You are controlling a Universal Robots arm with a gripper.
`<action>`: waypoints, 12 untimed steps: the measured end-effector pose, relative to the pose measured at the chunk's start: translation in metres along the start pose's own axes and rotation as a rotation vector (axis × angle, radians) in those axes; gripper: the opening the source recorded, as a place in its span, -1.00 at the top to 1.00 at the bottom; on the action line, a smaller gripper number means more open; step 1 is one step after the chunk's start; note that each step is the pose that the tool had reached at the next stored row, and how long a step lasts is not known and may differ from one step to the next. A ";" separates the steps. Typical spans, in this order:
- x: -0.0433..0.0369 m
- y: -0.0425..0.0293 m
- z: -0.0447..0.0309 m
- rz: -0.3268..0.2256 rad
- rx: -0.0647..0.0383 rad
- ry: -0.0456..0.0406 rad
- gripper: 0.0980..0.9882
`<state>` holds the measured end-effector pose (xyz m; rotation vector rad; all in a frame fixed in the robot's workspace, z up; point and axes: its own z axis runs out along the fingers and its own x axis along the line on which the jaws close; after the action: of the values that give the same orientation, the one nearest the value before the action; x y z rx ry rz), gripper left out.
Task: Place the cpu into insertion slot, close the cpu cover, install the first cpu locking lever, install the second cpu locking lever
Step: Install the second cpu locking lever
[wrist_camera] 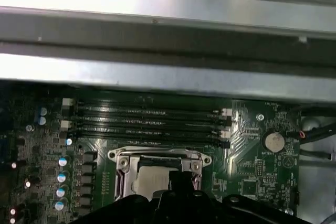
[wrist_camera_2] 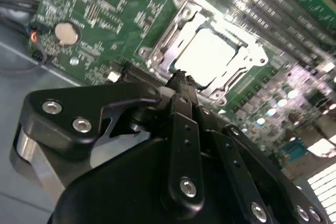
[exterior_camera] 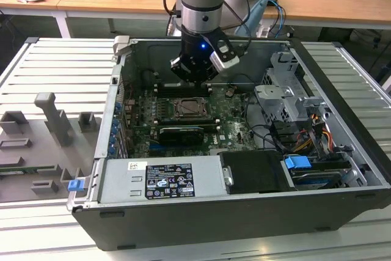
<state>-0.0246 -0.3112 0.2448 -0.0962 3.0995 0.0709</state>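
The open computer case holds the green board with the insertion slot (exterior_camera: 192, 109) at its middle. The pale cpu (wrist_camera_2: 212, 56) lies inside the slot, and the silver cpu cover (wrist_camera_2: 164, 39) lies flat as a frame around it. The first wrist view gives the same cpu (wrist_camera: 149, 179) and cpu cover (wrist_camera: 157, 156). My gripper (exterior_camera: 197, 77) hangs just above the slot's far edge in the exterior view. In the second wrist view the gripper (wrist_camera_2: 178, 77) is shut, its tips together over the socket's rim and holding nothing. The gripper's (wrist_camera: 181, 178) dark tip overlaps the socket.
Long black memory slots (wrist_camera: 152, 121) run beside the socket, under the case's metal wall (wrist_camera: 168, 40). A coin cell (wrist_camera: 273, 141) sits on the board. A drive cage (exterior_camera: 287, 93) with cables stands on the exterior view's right, a power supply (exterior_camera: 162, 178) in front, grey fixtures (exterior_camera: 52, 120) outside.
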 end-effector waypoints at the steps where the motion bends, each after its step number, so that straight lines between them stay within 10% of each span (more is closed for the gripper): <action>1: 0.0002 -0.0047 -0.0002 0.001 -0.001 0.0132 0.98; 7: 0.0015 -0.0270 0.0000 0.001 -0.001 0.0220 0.98; 12: 0.0018 -0.0312 -0.0002 0.001 -0.001 0.0220 0.98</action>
<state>-0.0244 -0.3424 0.2435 -0.0960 3.1216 0.0725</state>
